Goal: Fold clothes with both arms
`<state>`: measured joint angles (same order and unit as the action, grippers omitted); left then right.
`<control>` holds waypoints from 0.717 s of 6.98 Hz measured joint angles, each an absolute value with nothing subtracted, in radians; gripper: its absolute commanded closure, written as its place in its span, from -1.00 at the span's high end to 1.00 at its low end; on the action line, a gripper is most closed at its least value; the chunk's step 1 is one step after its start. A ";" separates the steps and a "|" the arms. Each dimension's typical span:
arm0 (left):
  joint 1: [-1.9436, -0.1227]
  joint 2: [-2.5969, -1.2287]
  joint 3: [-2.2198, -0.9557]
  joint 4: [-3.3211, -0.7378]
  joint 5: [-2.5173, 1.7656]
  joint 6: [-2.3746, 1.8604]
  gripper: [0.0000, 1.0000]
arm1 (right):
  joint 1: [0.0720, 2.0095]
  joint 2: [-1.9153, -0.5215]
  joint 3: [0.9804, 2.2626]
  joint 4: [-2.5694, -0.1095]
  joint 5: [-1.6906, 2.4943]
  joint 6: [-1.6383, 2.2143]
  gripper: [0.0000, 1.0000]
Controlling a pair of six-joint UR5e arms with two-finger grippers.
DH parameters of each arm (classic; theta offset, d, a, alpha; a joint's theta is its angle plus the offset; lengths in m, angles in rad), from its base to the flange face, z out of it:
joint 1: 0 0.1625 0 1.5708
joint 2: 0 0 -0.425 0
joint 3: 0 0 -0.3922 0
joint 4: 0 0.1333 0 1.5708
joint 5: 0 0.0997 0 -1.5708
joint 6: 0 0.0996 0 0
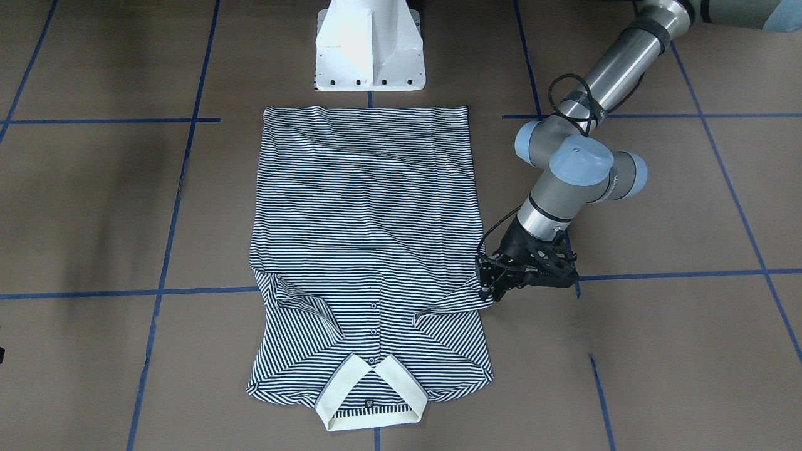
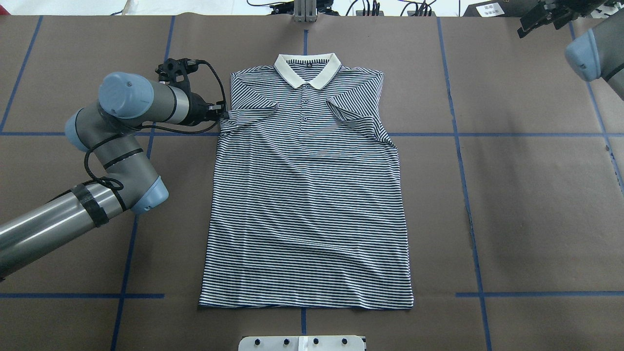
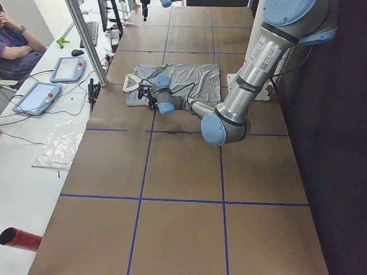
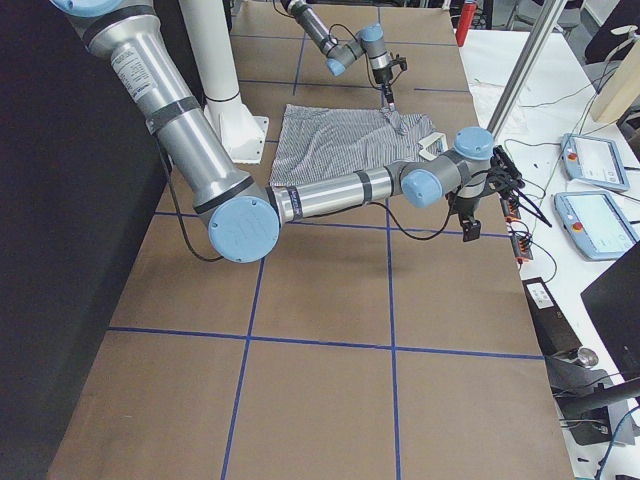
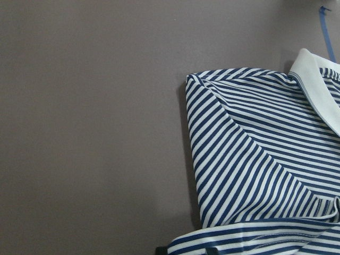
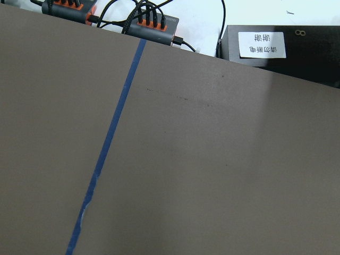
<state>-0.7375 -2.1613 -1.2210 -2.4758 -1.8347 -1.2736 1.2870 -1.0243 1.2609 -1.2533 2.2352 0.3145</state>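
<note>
The striped polo shirt (image 2: 307,195) lies flat on the brown table, cream collar (image 2: 307,68) at the far side, and both sleeves are folded inward over the chest. My left gripper (image 2: 223,115) sits at the shirt's left edge by the folded sleeve (image 1: 451,300). It is still closing on the fabric there, and its wrist view shows the shoulder (image 5: 244,149) and a raised striped fold at the bottom. My right gripper (image 2: 529,24) hovers far off at the table's back right corner, holding nothing. I cannot tell whether it is open or shut. Its wrist view shows mostly bare table.
The white pedestal base (image 1: 369,50) stands just behind the shirt's hem. Blue tape lines (image 2: 463,146) cross the table. Cable hubs (image 6: 154,24) and a black labelled box (image 6: 265,45) sit past the far edge. A seated person (image 3: 17,51) and control tablets (image 3: 37,97) are at the side desk.
</note>
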 measured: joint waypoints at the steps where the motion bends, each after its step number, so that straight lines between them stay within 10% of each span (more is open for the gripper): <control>1: -0.733 -2.161 -1.223 -2.476 -1.835 -1.290 -1.00 | 1.287 -1.025 1.261 -1.253 2.235 0.314 1.00; 5: -0.723 -2.159 -1.290 -2.469 -1.834 -1.378 -1.00 | 1.287 -1.025 1.261 -1.253 2.235 0.313 1.00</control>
